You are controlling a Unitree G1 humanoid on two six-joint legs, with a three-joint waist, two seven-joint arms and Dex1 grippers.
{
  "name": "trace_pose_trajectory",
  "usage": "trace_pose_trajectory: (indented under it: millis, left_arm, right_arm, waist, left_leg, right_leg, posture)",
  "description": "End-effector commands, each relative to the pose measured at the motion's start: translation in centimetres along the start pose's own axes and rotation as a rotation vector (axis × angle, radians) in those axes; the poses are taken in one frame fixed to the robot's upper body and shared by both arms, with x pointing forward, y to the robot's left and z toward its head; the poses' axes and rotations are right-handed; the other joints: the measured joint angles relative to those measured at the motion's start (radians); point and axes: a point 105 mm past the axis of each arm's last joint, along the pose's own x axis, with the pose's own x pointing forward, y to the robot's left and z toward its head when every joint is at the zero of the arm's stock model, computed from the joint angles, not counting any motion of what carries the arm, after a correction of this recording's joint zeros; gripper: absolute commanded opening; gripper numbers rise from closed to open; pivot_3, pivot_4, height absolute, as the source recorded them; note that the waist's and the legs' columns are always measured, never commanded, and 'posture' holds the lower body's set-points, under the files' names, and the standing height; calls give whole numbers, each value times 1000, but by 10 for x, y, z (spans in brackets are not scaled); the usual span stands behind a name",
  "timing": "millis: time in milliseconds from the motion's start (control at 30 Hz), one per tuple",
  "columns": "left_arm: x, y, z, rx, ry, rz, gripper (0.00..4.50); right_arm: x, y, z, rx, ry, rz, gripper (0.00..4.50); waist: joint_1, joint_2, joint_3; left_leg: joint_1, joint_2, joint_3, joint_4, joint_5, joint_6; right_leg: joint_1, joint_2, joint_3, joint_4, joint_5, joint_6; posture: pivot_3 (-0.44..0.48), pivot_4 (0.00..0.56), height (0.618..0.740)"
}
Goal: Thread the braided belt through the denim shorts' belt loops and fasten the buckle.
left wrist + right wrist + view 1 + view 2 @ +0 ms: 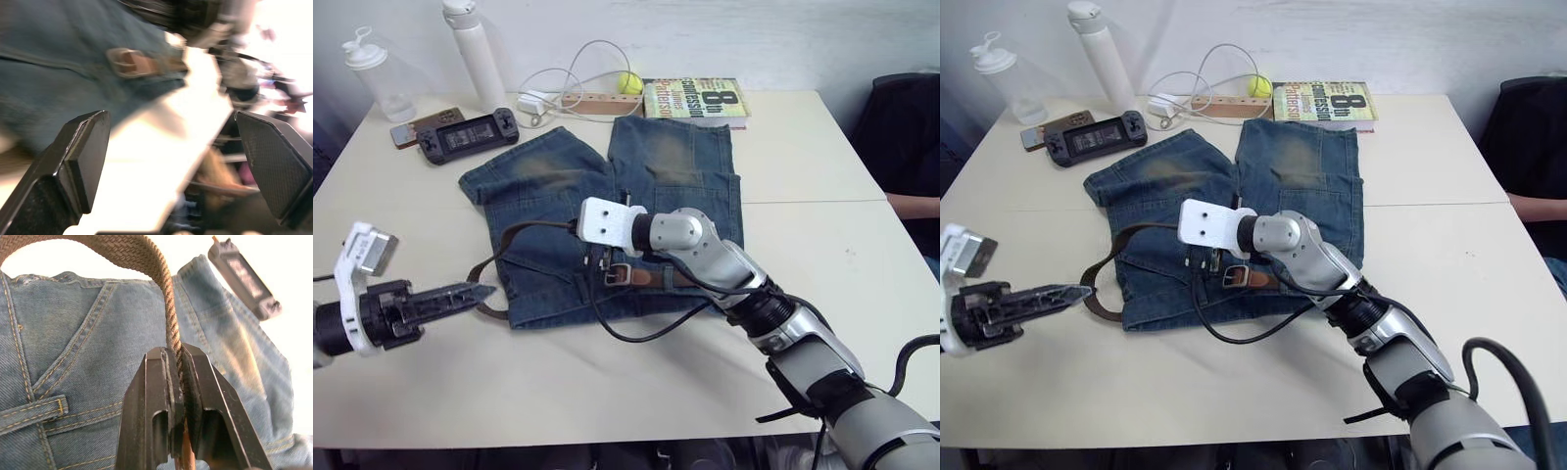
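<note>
Denim shorts point(607, 211) lie flat on white table point(822, 245), waistband toward robot. Braided belt point(146, 264) loops out past shorts' left edge, silver buckle point(615, 275) resting at waistband. Right gripper point(177, 382) over waistband, fingers clenched on belt strap (strap pinched edge-on between pads). Left gripper point(171, 161) just beside belt loop-out at shorts' left edge, fingers spread wide, grasping nothing. Handheld game console point(468, 134) beyond shorts.
</note>
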Motion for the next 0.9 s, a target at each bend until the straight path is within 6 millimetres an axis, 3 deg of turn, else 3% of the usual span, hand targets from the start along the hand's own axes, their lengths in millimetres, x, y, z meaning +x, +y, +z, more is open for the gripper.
trace_pose_trajectory:
  millis: [33,133,267,433,667,900]
  left_arm:
    - [29,0,-12,-67,-114,-78,4428]
    - [43,13,-24,-142,-219,-13,4428]
    - [57,28,-7,-250,-489,50,4428]
    - [74,27,9,-410,-689,94,4428]
    - [95,28,5,-507,-654,140,4428]
    - [102,44,21,-636,-698,204,4428]
  right_arm:
    - [-4,0,14,-71,-91,-32,0]
    - [-7,1,13,-78,-104,-63,0]
    - [-11,2,11,-85,-105,-93,0]
    - [-16,7,10,-114,-102,-104,0]
    - [-19,12,13,-187,-106,-97,0]
    - [-20,14,19,-238,-137,-85,0]
  waist:
    - [0,0,0]
    - [-4,-1,0]
    - [1,-1,-1]
    - [15,-3,-2]
    - [24,-3,-2]
    - [25,-4,-2]
  left_leg:
    - [0,0,-1,1,0,0]
    - [0,0,-1,1,0,0]
    - [0,0,0,3,0,-1]
    - [0,1,0,5,1,-1]
    - [0,1,0,5,1,-1]
    - [0,1,0,5,1,-1]
  right_leg:
    - [0,0,-1,0,0,0]
    - [1,1,-1,0,0,0]
    - [1,2,0,0,0,0]
    - [1,3,0,-1,0,0]
    - [2,4,0,-3,0,0]
    - [3,5,-1,-3,0,0]
  posture:
    - [0,150,735]
    - [0,150,735]
    - [0,150,735]
    - [0,150,735]
    - [0,150,735]
    - [0,150,735]
